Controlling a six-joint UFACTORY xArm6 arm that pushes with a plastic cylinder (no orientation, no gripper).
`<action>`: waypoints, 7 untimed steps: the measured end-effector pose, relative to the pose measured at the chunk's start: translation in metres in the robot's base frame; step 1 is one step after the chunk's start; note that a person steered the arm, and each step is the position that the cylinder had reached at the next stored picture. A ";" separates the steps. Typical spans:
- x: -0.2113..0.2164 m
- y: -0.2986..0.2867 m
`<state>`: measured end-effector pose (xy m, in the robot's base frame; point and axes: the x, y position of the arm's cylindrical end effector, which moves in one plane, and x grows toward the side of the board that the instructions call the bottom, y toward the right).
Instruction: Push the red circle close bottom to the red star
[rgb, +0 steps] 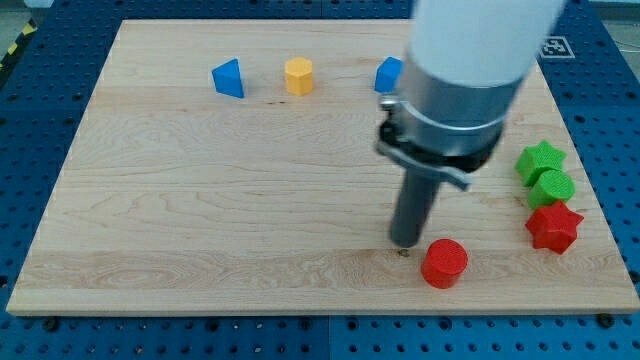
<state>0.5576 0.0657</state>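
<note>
Redness marks the task's piece: the red circle (444, 263) is a short, flat-topped round block, lying near the desk's (200, 220) bottom edge, right of centre. My tip (404, 248) stands just beside it on its left, slightly higher in the view; whether they touch I cannot tell. The arm carries no jaws, only the rod. The red star (554, 227) lies to the circle's right and slightly above, well apart, with a green cylinder (553, 186) and a green star (540, 160) stacked above it.
</note>
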 end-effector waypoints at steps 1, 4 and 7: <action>0.022 -0.027; 0.036 0.094; 0.036 0.132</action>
<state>0.5941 0.1973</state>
